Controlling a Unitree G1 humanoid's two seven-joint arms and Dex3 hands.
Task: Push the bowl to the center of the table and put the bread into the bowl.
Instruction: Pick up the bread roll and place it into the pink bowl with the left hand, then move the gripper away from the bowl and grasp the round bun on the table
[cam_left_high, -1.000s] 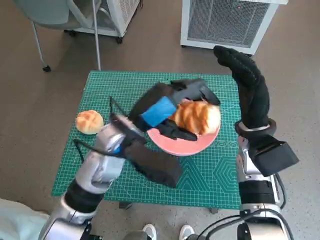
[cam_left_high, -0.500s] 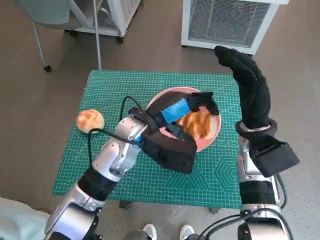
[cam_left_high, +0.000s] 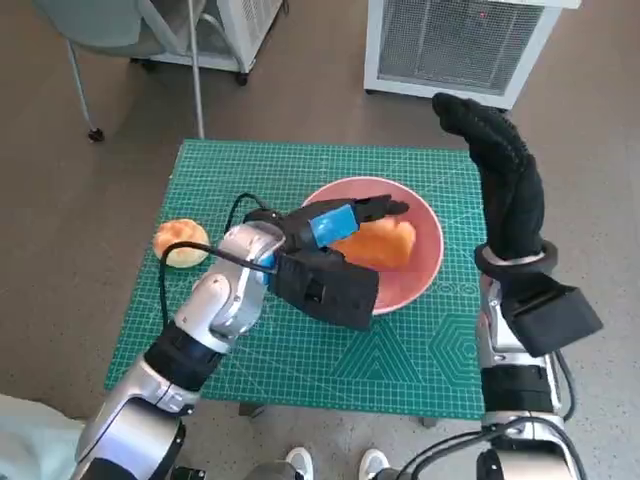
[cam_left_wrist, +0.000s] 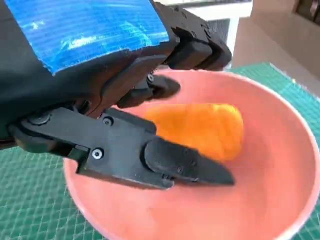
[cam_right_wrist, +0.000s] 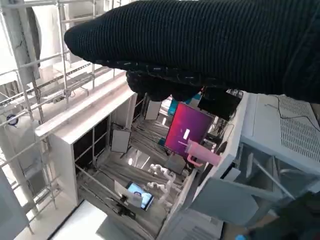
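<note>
Pink bowl (cam_left_high: 405, 275) sits near the table's (cam_left_high: 200, 180) centre with one bread (cam_left_high: 380, 243) inside, beneath the spread, empty left hand (cam_left_high: 335, 222). A bun (cam_left_high: 180, 243) waits at 9 o'clock. Gloved right hand (cam_left_high: 500, 175), raised at 2 o'clock, holds nothing. Withdrawing carelessly, the fingers could snag the rim and drag the bowl.

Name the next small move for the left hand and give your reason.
Probably lift the left hand up and back out of the pink bowl. The long bread already lies inside, the fingers appear spread above it rather than gripping, and the round bun sits outside near the table's left edge.
</note>
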